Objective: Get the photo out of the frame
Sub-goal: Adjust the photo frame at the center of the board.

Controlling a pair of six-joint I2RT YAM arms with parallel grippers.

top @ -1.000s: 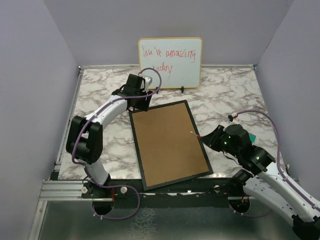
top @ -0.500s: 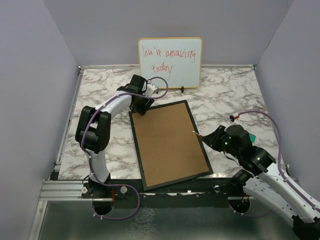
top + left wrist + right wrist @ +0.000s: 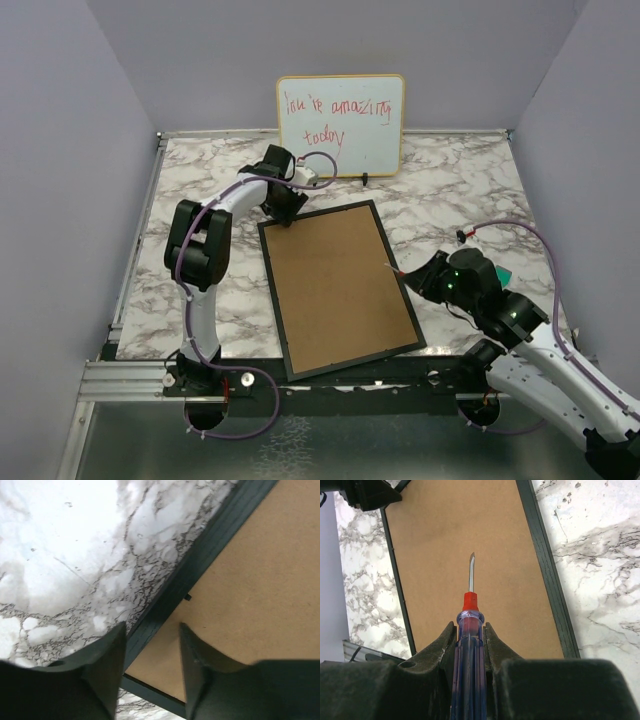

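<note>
The left jaws are spread and straddle the frame [image 3: 200, 560] at its far-left corner. One finger [image 3: 107, 665] is over the marble counter [image 3: 450, 190] outside the rail, and the other is over the fibreboard back panel [image 3: 260, 580] inside it. The right jaws pinch a flat-blade screwdriver [image 3: 469, 630] by its blue handle. Its blade reaches in over the back panel from the frame's right rail.

The frame lies face down, so the photo is hidden. By my reading it sits under the panel, which must come off first.

A small dark retaining tab [image 3: 187, 597] shows at the rail's inner edge, just ahead of the left jaws. The step in hand looks like freeing such tabs:
- Keep the blade shallow and slip it under each tab, not into the board.
- Let the left jaws press or clamp the rail so the frame cannot skate on the marble.

Room to move, taken from the frame:
- **Near side:** its near edge lies close to the counter's near lip, so do not push it that way.
- **Far side:** the whiteboard [image 3: 342, 125] stands just beyond the far-left corner, close to the left arm.
- **Far right and left:** bare marble lies beyond the far-right corner and along the left rail.
</note>
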